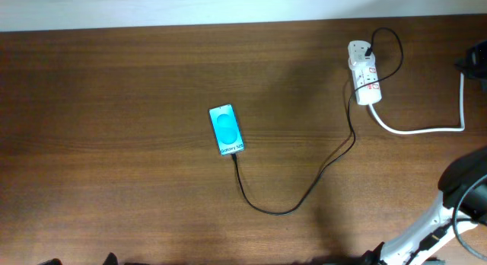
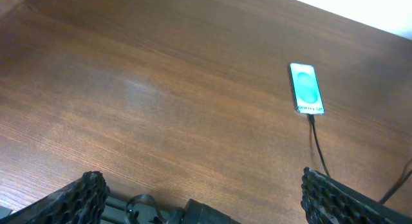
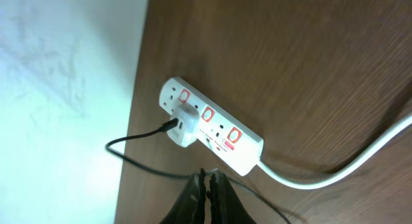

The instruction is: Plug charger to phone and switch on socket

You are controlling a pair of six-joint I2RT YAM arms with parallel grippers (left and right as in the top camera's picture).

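Observation:
The phone (image 1: 226,129) lies screen up at the table's middle, its cyan screen lit; it also shows in the left wrist view (image 2: 306,87). The black charger cable (image 1: 289,208) meets the phone's lower edge and curves right and up to the white socket (image 1: 365,75) at the back right. In the right wrist view a white adapter (image 3: 183,125) sits in the socket (image 3: 219,130), with the cable (image 3: 135,141) entering it. My left gripper (image 2: 203,185) is open and empty, high above the table near the front edge. My right gripper (image 3: 207,185) is shut and empty, above the cable by the socket.
The socket's thick white cord (image 1: 426,130) runs right along the table and up at the right edge. The right arm (image 1: 426,227) fills the front right corner. The table's back edge (image 1: 228,25) meets a white surface.

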